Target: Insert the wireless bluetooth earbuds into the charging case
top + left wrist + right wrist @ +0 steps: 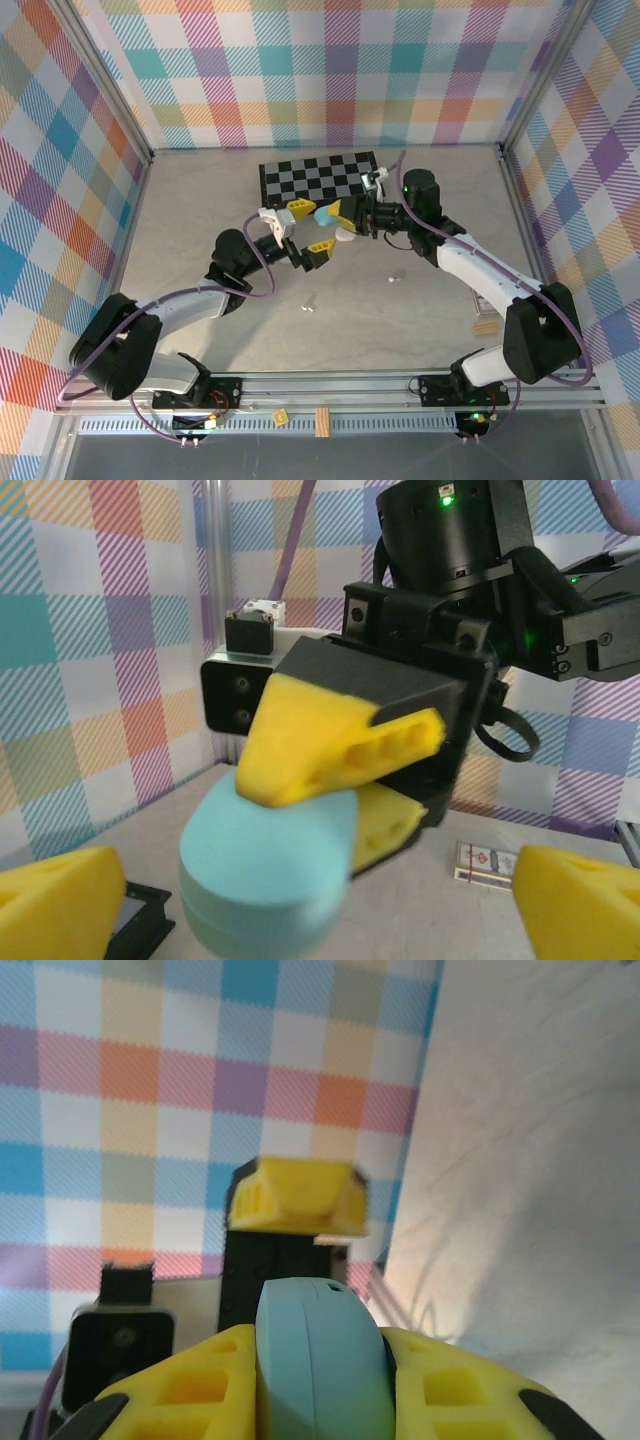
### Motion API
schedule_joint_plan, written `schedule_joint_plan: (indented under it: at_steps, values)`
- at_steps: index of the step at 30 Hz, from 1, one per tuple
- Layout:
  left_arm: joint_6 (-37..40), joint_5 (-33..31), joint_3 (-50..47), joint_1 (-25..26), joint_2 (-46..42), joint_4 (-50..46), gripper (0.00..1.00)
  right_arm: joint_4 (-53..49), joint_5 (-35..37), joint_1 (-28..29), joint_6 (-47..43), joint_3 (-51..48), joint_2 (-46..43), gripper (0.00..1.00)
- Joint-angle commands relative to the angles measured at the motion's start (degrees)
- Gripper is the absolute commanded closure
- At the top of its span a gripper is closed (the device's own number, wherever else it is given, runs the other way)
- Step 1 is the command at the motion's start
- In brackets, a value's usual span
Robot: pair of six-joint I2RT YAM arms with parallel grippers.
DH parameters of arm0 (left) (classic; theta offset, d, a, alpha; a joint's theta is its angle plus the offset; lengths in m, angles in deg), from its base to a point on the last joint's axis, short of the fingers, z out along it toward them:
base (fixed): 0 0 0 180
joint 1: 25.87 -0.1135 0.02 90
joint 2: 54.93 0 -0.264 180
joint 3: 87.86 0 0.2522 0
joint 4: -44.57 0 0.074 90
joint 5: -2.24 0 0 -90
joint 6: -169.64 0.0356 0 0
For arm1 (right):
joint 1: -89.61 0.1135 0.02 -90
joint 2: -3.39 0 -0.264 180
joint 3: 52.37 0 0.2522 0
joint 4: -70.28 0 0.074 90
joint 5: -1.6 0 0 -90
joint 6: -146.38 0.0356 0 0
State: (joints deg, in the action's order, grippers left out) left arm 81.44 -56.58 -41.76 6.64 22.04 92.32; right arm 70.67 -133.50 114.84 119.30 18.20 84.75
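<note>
My right gripper is shut on a light blue charging case, held in the air in front of the checkerboard mat. In the right wrist view the case stands edge-on between the two yellow fingers, its lid seam closed. My left gripper is open, its yellow fingers spread to either side of the case without touching it. Two tiny white earbuds lie on the table, one in the middle front and one further right, away from both grippers.
A black-and-white checkerboard mat lies at the back centre. A small wooden block sits near the right arm. A small printed card box lies on the table near the right arm. Plaid walls close three sides.
</note>
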Motion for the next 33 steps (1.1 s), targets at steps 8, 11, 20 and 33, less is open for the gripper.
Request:
schedule_joint_plan:
  at_steps: [8, 11, 20, 33]
  values:
    - [6.32, -6.09, -3.74, 0.01, -13.09, -23.24, 0.0, -18.53, 21.72, -4.84, -19.06, -2.07, 4.03, 0.82]
    - [8.74, -12.04, -1.37, 0.01, -14.95, -35.57, 0.0, -19.04, 24.27, -5.37, -21.02, -2.56, 7.14, 0.82]
    - [1.57, -28.56, 1.5, 0.18, -14.48, -46.29, 0.0, -18.27, 26.86, -6.15, -23.72, -2.3, 16.41, 0.82]
    - [-23.36, -52.25, 16.9, 0.18, -7.86, -81.42, 0.0, -21.56, 32.89, -7.73, -27.73, -2.11, 16.77, 0.51]
